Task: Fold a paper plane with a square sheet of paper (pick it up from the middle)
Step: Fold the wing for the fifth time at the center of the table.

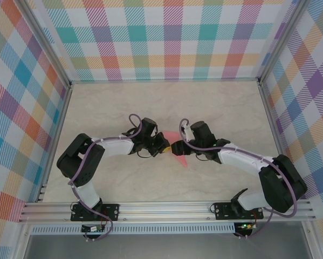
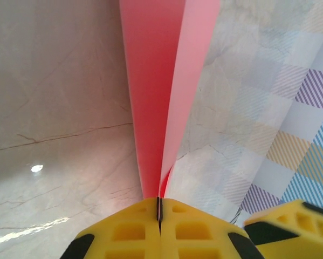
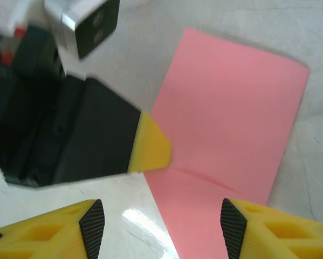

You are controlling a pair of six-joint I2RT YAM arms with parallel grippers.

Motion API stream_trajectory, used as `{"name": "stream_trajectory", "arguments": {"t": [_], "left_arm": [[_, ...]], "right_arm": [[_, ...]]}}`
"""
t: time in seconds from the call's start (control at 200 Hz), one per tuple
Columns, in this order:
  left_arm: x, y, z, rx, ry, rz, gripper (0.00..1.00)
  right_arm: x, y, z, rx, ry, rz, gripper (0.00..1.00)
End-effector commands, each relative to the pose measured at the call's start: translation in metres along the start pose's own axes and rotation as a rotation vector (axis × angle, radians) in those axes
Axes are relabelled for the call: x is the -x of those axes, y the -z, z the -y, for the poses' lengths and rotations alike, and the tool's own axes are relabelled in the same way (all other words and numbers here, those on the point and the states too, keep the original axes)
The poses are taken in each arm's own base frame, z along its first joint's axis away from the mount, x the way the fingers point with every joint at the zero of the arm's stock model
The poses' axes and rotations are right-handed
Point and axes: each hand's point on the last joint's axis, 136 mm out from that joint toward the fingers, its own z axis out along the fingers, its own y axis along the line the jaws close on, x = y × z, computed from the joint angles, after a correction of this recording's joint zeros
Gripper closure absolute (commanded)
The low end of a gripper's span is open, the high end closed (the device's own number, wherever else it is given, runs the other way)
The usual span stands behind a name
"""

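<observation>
The salmon-pink sheet of paper (image 3: 231, 118) is held partly folded above the table, with a crease running across it. In the top view it (image 1: 181, 160) shows between the two wrists. My left gripper (image 2: 159, 202) is shut on one edge of the sheet (image 2: 156, 81), whose two layers rise away from the yellow fingertips. In the right wrist view the left gripper's yellow tip (image 3: 150, 148) meets the paper's edge at the crease. My right gripper (image 3: 162, 226) hangs open just above the sheet's near part, with nothing between its pads. From above, the left gripper (image 1: 164, 144) and right gripper (image 1: 177, 147) nearly touch.
The marble-look tabletop (image 1: 166, 102) stretches behind the arms to the checked back wall (image 1: 166, 38). Checked side walls and aluminium posts (image 1: 266, 108) bound both sides. An aluminium rail (image 1: 166, 208) runs along the near edge by the arm bases.
</observation>
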Motion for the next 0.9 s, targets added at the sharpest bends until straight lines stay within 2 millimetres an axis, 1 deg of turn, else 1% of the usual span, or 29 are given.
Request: {"name": "stream_trajectory", "arguments": {"t": [0.0, 0.12, 0.225, 0.325, 0.37, 0.42, 0.46, 0.54, 0.645, 0.755, 0.83, 0.9], "left_arm": [[-0.004, -0.002, 0.0, 0.029, 0.013, -0.009, 0.96], [-0.004, -0.001, 0.002, 0.028, 0.013, -0.009, 0.97], [-0.004, -0.001, 0.004, 0.027, 0.015, -0.008, 0.97], [-0.004, -0.001, 0.003, 0.029, 0.018, -0.009, 0.97], [-0.004, -0.001, 0.004, 0.027, 0.018, -0.008, 0.97], [-0.004, 0.0, 0.005, 0.027, 0.018, -0.007, 0.97], [-0.004, 0.0, 0.005, 0.026, 0.017, -0.007, 0.97], [-0.004, 0.001, 0.005, 0.03, 0.018, -0.006, 0.98], [-0.004, 0.002, 0.004, 0.035, 0.018, -0.003, 0.98], [-0.003, 0.003, 0.005, 0.037, 0.015, 0.0, 0.97], [-0.003, 0.002, 0.005, 0.039, 0.016, 0.001, 0.98], [-0.003, 0.002, 0.005, 0.04, 0.017, 0.0, 0.97]], "right_arm": [[-0.012, -0.005, 0.018, -0.13, 0.18, 0.022, 0.36], [-0.015, -0.01, 0.005, -0.144, 0.375, 0.106, 0.35], [-0.018, -0.016, 0.005, -0.177, 0.457, 0.123, 0.35], [-0.021, -0.027, 0.004, -0.213, 0.535, 0.109, 0.36], [-0.022, -0.033, 0.005, -0.228, 0.579, 0.099, 0.39], [-0.022, -0.038, 0.006, -0.248, 0.592, 0.09, 0.39], [-0.023, -0.042, 0.01, -0.269, 0.595, 0.08, 0.43], [-0.02, -0.046, 0.015, -0.303, 0.596, 0.086, 0.46], [-0.018, -0.046, 0.018, -0.326, 0.59, 0.11, 0.52], [-0.018, -0.044, 0.018, -0.319, 0.592, 0.118, 0.56], [-0.02, -0.044, 0.016, -0.307, 0.592, 0.118, 0.56], [-0.019, -0.044, 0.014, -0.296, 0.59, 0.121, 0.55]]}}
